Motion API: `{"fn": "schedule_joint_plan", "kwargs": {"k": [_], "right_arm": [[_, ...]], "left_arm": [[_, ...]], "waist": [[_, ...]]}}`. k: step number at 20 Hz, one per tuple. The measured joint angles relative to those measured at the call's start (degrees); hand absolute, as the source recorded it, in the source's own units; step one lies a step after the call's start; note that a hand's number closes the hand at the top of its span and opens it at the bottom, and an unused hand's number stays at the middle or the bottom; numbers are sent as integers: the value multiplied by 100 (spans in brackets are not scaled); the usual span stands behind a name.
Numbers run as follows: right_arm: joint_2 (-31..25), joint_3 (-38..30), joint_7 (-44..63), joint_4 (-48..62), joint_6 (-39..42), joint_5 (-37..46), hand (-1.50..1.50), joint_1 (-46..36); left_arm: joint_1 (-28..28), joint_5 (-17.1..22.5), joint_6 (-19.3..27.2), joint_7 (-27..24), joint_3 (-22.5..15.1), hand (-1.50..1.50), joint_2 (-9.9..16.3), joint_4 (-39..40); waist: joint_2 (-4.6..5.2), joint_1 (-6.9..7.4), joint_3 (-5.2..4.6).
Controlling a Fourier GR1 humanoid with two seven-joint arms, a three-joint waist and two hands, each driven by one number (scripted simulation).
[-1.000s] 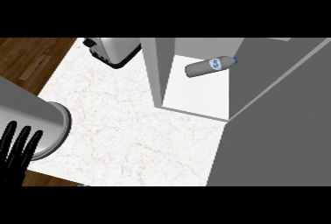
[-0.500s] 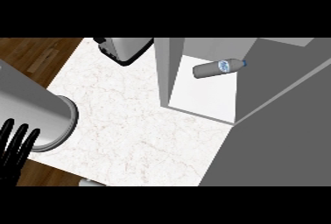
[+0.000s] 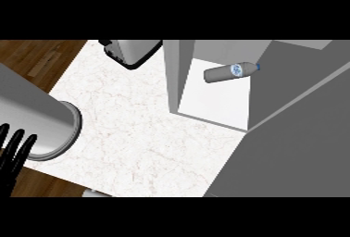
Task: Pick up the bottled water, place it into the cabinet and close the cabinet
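The bottled water (image 3: 230,71) lies on its side on the white floor of the open cabinet (image 3: 215,102), its cap toward the right. The cabinet's grey door (image 3: 301,139) stands open and fills the lower right of the head view. My left hand (image 3: 14,155) shows at the left edge, black fingers straight and pointing up, in front of a thick grey cylinder (image 3: 34,120). It is far from the bottle and holds nothing. The right hand does not show.
A grey appliance with a black base (image 3: 133,51) stands at the back of the white marble counter (image 3: 137,134), left of the cabinet's side wall (image 3: 172,76). Wooden floor (image 3: 34,58) shows past the counter's left edge.
The view has shifted, so the cabinet, bottle and appliance now appear further right. The left hand stays at the left edge with fingers straight. The bottle still lies in the cabinet.
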Motion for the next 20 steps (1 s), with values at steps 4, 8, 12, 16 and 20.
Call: {"fn": "schedule_joint_plan", "kwargs": {"k": [4,8,12,16,20], "right_arm": [[-5,-3,89,22,127,-40,150,-185],[50,5,115,80,203,-175,150,-224],[124,29,60,222,282,-502,150,-217],[186,37,-16,387,365,-848,150,-238],[373,61,190,654,229,-1235,150,-376]], "left_arm": [[-19,62,-65,5,73,-150,38,31],[-28,102,-108,8,107,-150,48,64],[-45,125,-180,-3,136,-150,59,92],[-88,144,-240,-18,181,-150,78,96],[-105,170,-307,-11,209,-150,103,140]], "waist": [[20,-6,-7],[62,-21,-10],[138,65,-8],[199,156,3],[231,154,16]]}}
